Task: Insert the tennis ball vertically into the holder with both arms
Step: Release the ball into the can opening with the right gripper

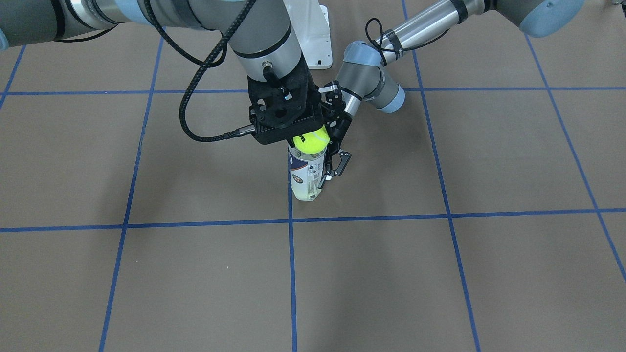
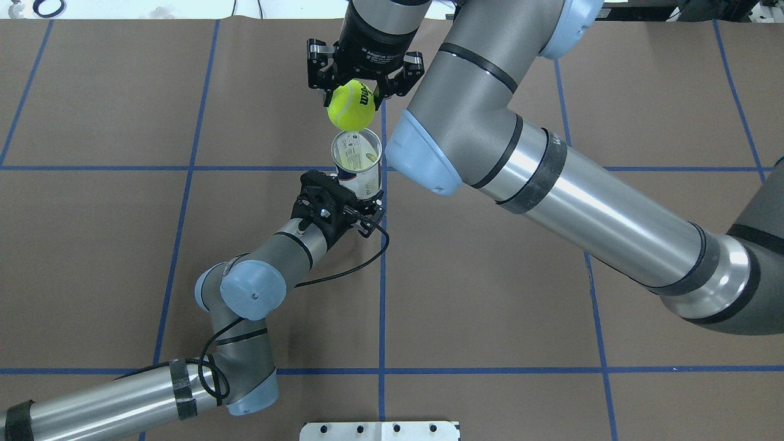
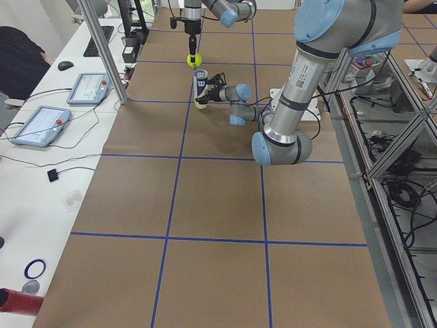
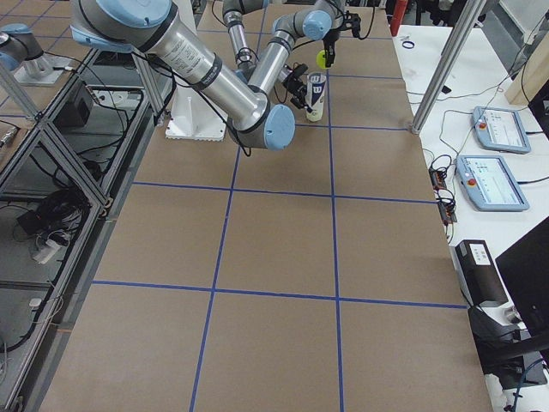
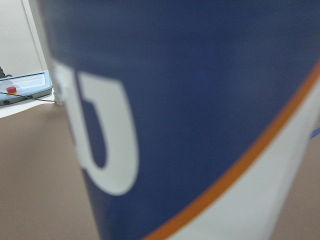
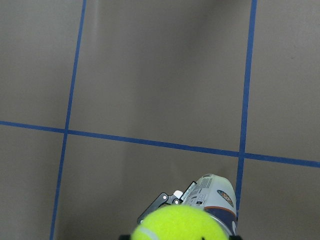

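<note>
While the left gripper (image 2: pixel 356 191) clamps the lower part of the holder (image 2: pixel 357 160), the tube stands upright on the table (image 2: pixel 122 245), just beside a blue line (image 1: pixel 292 274), with its open mouth facing up. Directly above that mouth, the right gripper (image 2: pixel 354 92) points down with its fingers closed on the ball (image 2: pixel 351 105). Whether the ball touches the rim cannot be told.

The tennis ball (image 2: pixel 351 105) hangs just above the upright holder (image 2: pixel 357 160) on the table (image 2: pixel 490 294).
</note>
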